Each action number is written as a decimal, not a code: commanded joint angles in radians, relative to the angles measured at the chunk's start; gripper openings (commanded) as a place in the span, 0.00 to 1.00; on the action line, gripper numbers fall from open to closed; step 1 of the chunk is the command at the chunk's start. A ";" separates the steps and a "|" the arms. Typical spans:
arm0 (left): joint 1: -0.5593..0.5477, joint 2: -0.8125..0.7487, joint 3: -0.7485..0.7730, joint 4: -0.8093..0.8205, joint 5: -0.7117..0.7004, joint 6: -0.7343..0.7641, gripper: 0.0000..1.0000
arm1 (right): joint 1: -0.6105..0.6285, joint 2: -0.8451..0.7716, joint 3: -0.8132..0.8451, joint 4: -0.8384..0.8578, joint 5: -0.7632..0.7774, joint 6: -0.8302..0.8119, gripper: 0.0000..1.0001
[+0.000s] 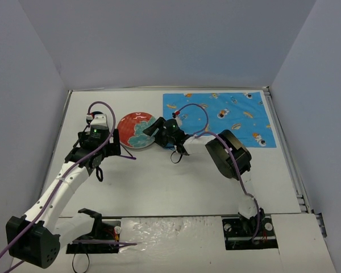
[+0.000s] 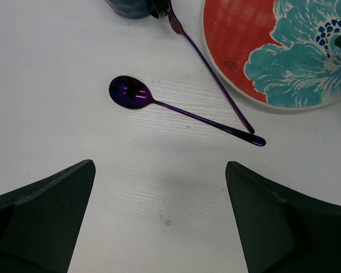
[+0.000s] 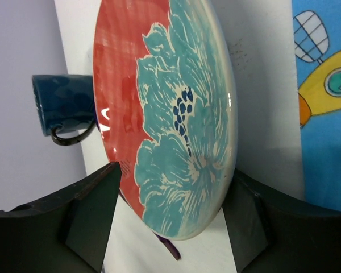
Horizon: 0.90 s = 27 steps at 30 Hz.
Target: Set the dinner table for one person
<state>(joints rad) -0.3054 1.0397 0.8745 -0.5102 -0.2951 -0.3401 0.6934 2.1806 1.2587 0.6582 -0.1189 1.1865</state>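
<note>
A red plate with a teal flower (image 1: 134, 131) lies on the white dinner table (image 1: 176, 182), left of a blue cartoon-print mat (image 1: 219, 118). My right gripper (image 1: 154, 129) is open, with its jaws on either side of the plate's right rim. In the right wrist view the plate (image 3: 170, 114) fills the gap between the fingers (image 3: 85, 210), with a sliver of table showing beside it. My left gripper (image 2: 162, 187) is open and empty above bare table, just short of a purple spoon (image 2: 182, 111) and a second purple utensil (image 2: 210, 68) beside the plate (image 2: 284, 51).
A dark blue mug (image 2: 133, 7) stands past the utensils and shows in the right wrist view (image 3: 62, 105) behind the plate. A purple utensil tip (image 3: 170, 250) pokes out under the plate's rim. The mat (image 3: 324, 114) lies right of the plate. Grey walls enclose the table.
</note>
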 commanded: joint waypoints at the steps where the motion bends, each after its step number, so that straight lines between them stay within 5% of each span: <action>1: 0.009 -0.017 0.021 0.055 -0.027 0.019 0.97 | -0.008 0.062 0.002 -0.032 0.053 0.019 0.60; 11: 0.009 -0.018 0.018 0.056 -0.029 0.023 0.97 | -0.030 0.062 0.007 0.021 0.018 0.006 0.02; 27: 0.009 -0.009 0.021 0.058 -0.034 0.024 0.97 | -0.225 -0.152 -0.034 0.388 -0.316 0.074 0.00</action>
<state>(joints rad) -0.3054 1.0397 0.8745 -0.5030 -0.3058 -0.3252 0.5389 2.2181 1.2222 0.7821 -0.3173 1.2392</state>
